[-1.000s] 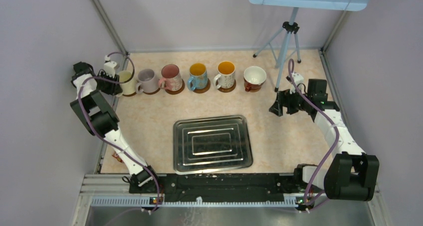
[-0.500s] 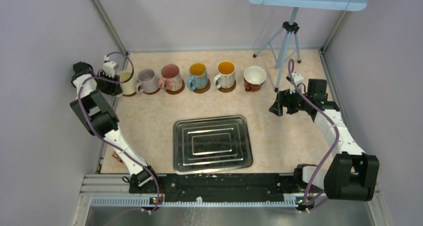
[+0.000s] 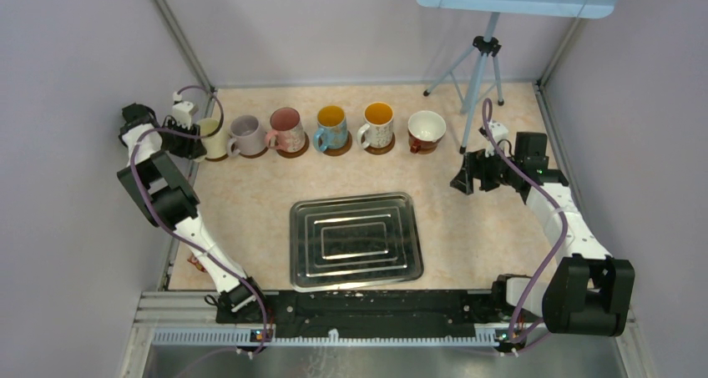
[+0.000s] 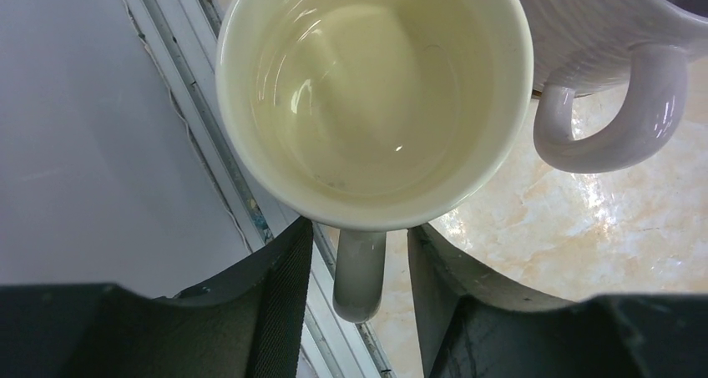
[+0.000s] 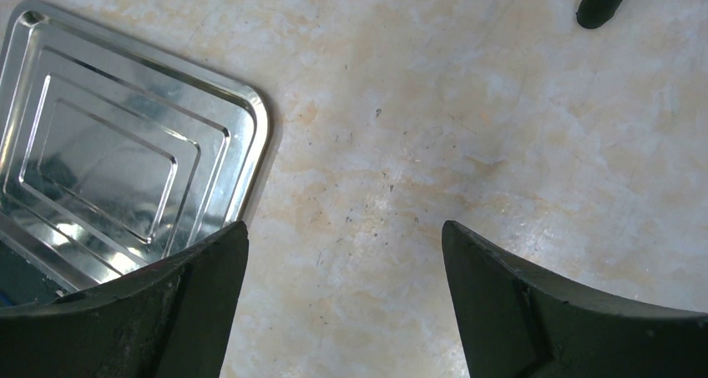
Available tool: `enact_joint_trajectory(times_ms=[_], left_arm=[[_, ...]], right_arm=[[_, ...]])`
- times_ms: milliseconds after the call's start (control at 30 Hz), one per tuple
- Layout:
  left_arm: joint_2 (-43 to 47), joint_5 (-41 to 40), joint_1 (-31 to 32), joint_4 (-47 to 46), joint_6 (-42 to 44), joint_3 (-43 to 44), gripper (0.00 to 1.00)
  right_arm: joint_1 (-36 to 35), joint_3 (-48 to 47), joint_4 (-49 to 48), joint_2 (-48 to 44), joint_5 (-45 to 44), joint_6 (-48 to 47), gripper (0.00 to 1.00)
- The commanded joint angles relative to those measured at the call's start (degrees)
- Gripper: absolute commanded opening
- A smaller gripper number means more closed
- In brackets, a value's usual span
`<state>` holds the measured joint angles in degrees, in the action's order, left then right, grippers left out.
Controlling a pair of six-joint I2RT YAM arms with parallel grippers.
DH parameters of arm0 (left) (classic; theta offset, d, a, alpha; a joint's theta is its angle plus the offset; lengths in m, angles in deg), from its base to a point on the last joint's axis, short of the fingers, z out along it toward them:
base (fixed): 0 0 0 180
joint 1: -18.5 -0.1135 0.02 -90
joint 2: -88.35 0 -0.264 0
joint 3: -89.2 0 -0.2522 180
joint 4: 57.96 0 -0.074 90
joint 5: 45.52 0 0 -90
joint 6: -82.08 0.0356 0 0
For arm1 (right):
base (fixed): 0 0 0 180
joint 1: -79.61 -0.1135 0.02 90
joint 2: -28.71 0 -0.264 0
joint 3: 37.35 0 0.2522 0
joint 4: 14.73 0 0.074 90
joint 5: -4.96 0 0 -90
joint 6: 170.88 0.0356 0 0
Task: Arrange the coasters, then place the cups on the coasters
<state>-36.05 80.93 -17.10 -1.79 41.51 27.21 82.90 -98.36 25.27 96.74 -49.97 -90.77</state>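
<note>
Six cups stand in a row at the back of the table: cream (image 3: 212, 136), lilac (image 3: 247, 134), pink (image 3: 287, 128), blue-handled (image 3: 331, 126), orange-inside (image 3: 378, 124) and red-outside (image 3: 427, 129). Dark coasters (image 3: 337, 150) peek out under several of them. My left gripper (image 3: 194, 136) is at the cream cup (image 4: 367, 86). Its jaws straddle the cup's handle (image 4: 359, 274) with a gap on each side, so the left gripper (image 4: 357, 236) is open. My right gripper (image 3: 462, 180) hovers open over bare table at the right, and the right gripper (image 5: 344, 232) holds nothing.
A silver tray (image 3: 356, 239) lies in the middle near the front, and its corner (image 5: 250, 111) shows in the right wrist view. A tripod (image 3: 478, 61) stands at the back right, one foot (image 5: 597, 2) near my right gripper. The enclosure's left wall rail (image 4: 217, 186) runs right beside the cream cup.
</note>
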Motion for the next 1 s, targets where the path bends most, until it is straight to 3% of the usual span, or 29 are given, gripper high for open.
enact_joint_trajectory(times_ms=[0,367,967], left_arm=[[2.26,2.52,-3.29,-5.05,-0.11,0.25,0.51],[1.79,1.37,-3.25,-5.8,-0.08,0.17,0.49],[5.86,-2.38,-2.95,-0.34,1.94,-0.29,0.64]], right_arm=[[0.49,0.13,-0.96,-0.09,0.97,-0.61,0.85],[0.49,0.13,-1.0,-0.01,0.88,-0.57,0.85],[0.49,-0.72,-0.66,0.27,1.88,-0.66,0.85]])
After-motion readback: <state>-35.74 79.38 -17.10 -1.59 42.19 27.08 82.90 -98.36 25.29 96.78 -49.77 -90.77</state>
